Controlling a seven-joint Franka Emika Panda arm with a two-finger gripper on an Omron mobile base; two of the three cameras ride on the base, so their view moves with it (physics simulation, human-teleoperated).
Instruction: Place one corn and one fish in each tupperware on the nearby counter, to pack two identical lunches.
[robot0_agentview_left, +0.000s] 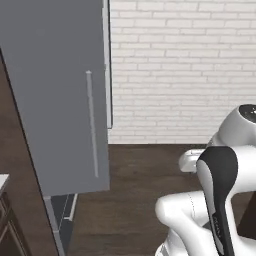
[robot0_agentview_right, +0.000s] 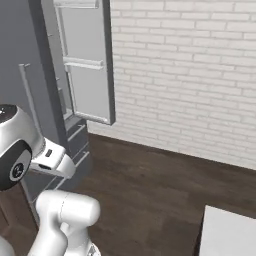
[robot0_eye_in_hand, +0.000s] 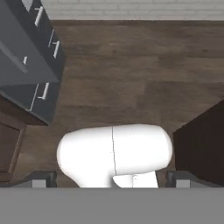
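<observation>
My gripper (robot0_eye_in_hand: 111, 180) is open and holds nothing. Its two dark fingertips (robot0_eye_in_hand: 43, 179) stand far apart at the bottom of the hand view, which looks down on dark wooden floor. The arm is folded close over the base. A pale corner of the counter (robot0_agentview_right: 230, 234) shows at the lower right of the right base view. Another pale corner over dark brown cabinet (robot0_agentview_left: 2, 182) sits at the left edge of the left base view. The corn, the fish and the tupperware are out of view.
A tall grey fridge (robot0_agentview_right: 30, 75) stands ahead on the left, its door (robot0_agentview_left: 60, 95) swung open towards me. Behind it runs a white brick wall (robot0_agentview_left: 180, 70). Dark wooden floor (robot0_agentview_right: 150, 190) lies ahead. In the hand view a dark brown cabinet (robot0_eye_in_hand: 201, 144) is on the right.
</observation>
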